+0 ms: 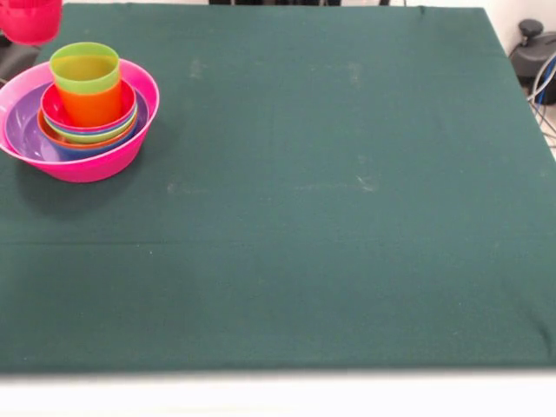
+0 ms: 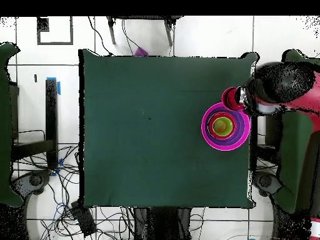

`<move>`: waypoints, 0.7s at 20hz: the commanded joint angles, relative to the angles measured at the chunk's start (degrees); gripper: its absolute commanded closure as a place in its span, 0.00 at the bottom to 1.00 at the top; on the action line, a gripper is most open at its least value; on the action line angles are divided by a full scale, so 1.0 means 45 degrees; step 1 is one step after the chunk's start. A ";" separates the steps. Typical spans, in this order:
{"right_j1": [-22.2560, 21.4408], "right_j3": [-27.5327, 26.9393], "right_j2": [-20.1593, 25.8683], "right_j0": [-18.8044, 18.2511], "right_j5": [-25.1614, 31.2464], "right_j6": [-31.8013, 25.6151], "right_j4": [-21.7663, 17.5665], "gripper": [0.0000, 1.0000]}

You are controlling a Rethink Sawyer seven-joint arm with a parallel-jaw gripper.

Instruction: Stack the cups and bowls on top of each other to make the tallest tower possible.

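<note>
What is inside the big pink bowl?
The pink bowl holds smaller nested bowls with a green cup over an orange cup. Their bottoms are hidden.

A green-clothed table (image 1: 330, 217) bears only the pink bowl (image 1: 95, 161), just below and beside the gripper (image 2: 240, 99); the other bowls nest inside it.

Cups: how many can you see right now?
3. The lime green cup sits nested in the orange cup atop the tower; the red-pink cup is raised beside it.

Nested tower (image 1: 80, 113), red-pink cup (image 1: 31, 19) perhaps aloft.
</note>
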 commanded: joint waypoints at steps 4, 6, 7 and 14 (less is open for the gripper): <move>0.0912 0.0199 0.1129 0.0557 0.0370 -0.3201 -0.0928 1.00; 0.0927 0.0281 0.1095 0.0624 0.0289 -0.3002 -0.0925 1.00; 0.0880 0.0343 0.1073 0.0641 0.0269 -0.2954 -0.0923 1.00; 0.0947 0.0394 0.1055 0.0797 0.0093 -0.2802 -0.0935 1.00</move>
